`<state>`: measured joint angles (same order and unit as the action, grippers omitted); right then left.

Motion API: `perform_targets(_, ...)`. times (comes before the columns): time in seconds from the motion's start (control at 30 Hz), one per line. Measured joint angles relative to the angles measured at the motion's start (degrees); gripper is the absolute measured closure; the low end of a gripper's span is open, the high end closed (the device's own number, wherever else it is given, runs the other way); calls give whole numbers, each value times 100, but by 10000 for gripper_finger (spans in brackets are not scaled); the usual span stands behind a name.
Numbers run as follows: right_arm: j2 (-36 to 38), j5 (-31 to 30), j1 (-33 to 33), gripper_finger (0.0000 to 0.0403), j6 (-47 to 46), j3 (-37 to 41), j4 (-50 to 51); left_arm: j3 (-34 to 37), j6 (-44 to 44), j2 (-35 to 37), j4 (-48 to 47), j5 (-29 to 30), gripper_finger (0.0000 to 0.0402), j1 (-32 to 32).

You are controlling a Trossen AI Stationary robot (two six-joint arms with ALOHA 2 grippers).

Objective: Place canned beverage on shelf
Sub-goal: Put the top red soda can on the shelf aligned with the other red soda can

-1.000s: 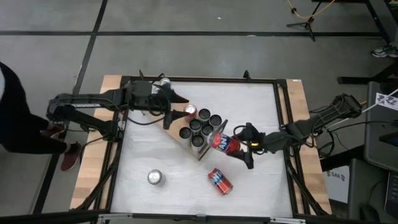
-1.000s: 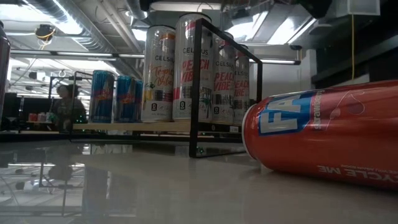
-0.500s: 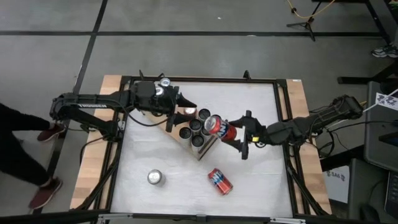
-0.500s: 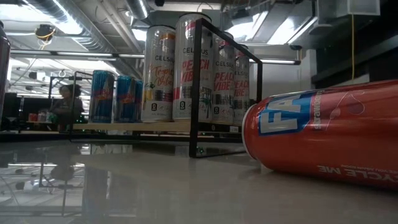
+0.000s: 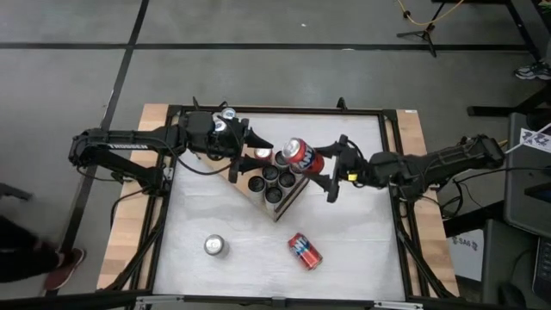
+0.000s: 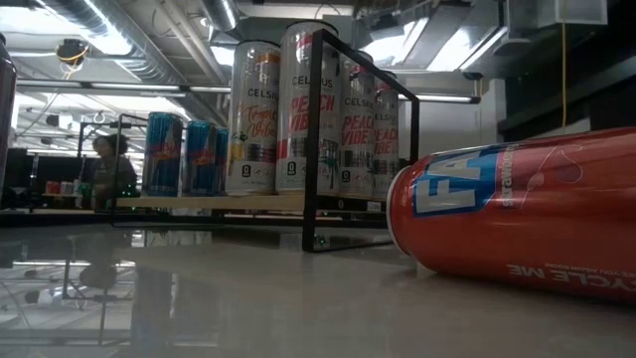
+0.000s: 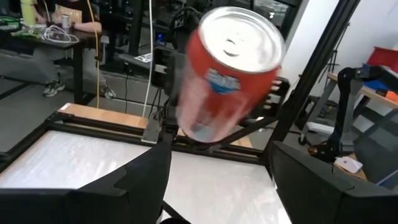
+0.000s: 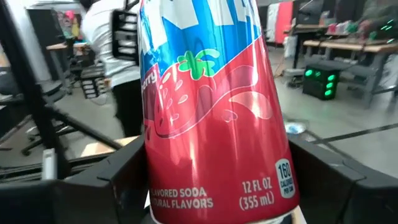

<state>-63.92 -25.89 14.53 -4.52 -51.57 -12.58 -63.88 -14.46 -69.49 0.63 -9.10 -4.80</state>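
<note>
**High view: one red can carried over the shelf, two more loose on the table**

High view counts three cans off the shelf (image 5: 274, 183). One red can (image 5: 299, 156) is clamped between the fingers of the right gripper (image 5: 331, 170), tilted in the air just above the shelf's far corner, beside the cans already standing there. A second red can (image 5: 303, 251) lies on its side on the white tabletop (image 5: 362, 241), well apart from the shelf. A third, a silver can (image 5: 214, 246), stands upright near the table's left part.

On the shelf about nine can tops show from above: six dark ones in two rows, one reddish top (image 5: 262, 155) at the end nearest the left gripper (image 5: 248, 142), and two blue-and-silver ones by that gripper's wrist. The low view shows them as tall white Celsius cans (image 6: 308, 107) and shorter blue cans (image 6: 164, 153) behind a black wire frame (image 6: 328, 139).

The left gripper hovers at the shelf's far left end with its two fingers spread apart and nothing between them; its wrist view looks between them at the carried red can.

A person (image 6: 107, 169) sits in the room beyond the table.
</note>
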Motion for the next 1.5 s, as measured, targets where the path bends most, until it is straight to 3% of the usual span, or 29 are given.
perform_targets(0.33,0,380,-308,97,191,-2,-150,2,-177,0,36,504,136,0)
perform_targets(1.27,0,413,-300,96,191,-2,-149,2,-152,0,30,378,135,0)
perform_targets(1.5,0,464,-298,97,191,-2,-146,2,-149,0,30,416,84,0)
